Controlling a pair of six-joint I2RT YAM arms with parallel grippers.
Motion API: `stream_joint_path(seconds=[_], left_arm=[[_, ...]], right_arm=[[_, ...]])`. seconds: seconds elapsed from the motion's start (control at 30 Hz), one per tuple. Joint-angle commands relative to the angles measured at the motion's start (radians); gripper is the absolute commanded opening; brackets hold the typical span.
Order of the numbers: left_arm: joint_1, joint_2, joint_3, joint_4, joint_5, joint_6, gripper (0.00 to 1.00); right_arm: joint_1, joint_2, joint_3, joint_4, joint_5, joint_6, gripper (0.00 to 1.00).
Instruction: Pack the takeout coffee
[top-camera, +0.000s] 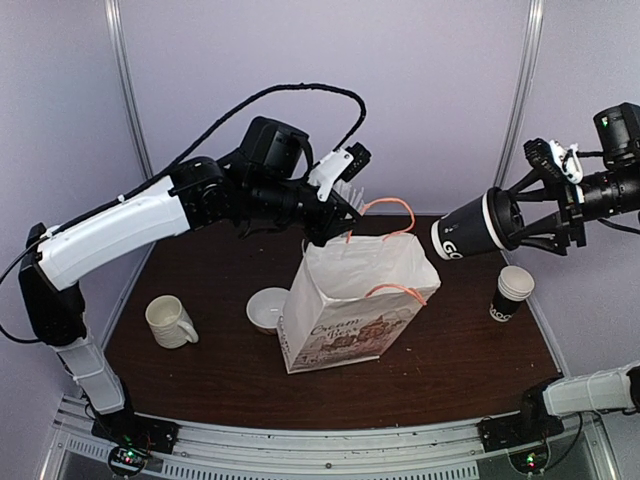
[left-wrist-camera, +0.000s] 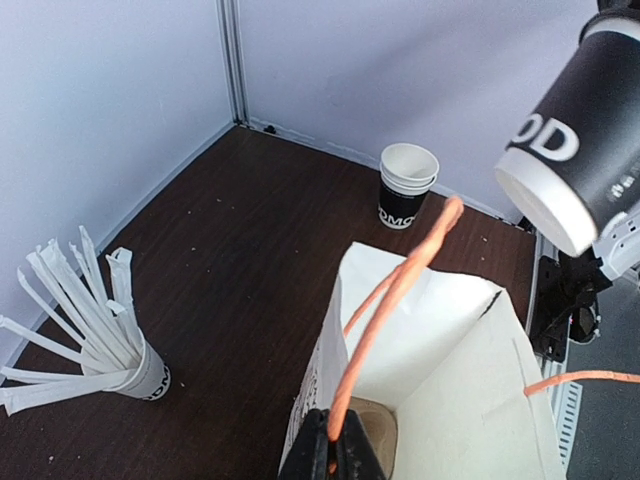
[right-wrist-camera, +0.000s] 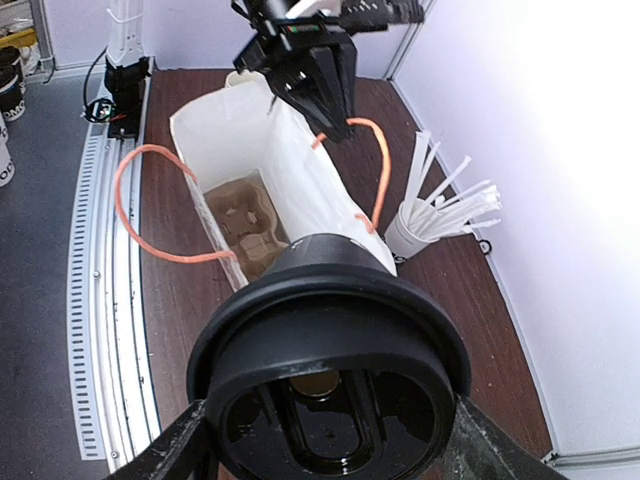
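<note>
Top external, right gripper (top-camera: 518, 222) grasping black cup (top-camera: 465, 233) lettered "GO", left gripper (top-camera: 330, 232) clenched on bag handle (top-camera: 386, 205)

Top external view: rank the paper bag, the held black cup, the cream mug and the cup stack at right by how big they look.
1. paper bag
2. held black cup, though lifted, so likely nearer the camera
3. cream mug and cup stack: look alike, no ranking

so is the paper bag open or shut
Open. The paper bag gapes at the top, left fingers pinching one orange handle; a cardboard carrier shows inside at the bottom.
</note>
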Motion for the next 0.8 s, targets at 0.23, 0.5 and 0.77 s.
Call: stream_joint_path(seconds=[0.23, 0.5, 0.77], left_arm=[[0.002, 0.061, 0.061, 0.132, 0.123, 0.007, 0.0], [0.002, 0.029, 0.023, 0.215, 0.202, -0.019, 0.0], [0.002, 0.02, -0.025, 0.309, 0.161, -0.043, 0.0]], right_arm=[[0.155, 0.021, -0.011, 0.021, 0.044, 0.035, 0.68], [0.343, 0.042, -0.071, 0.085, 0.233, 0.052, 0.68], [0.542, 0.117, -0.101, 0.171, 0.489, 0.088, 0.67]])
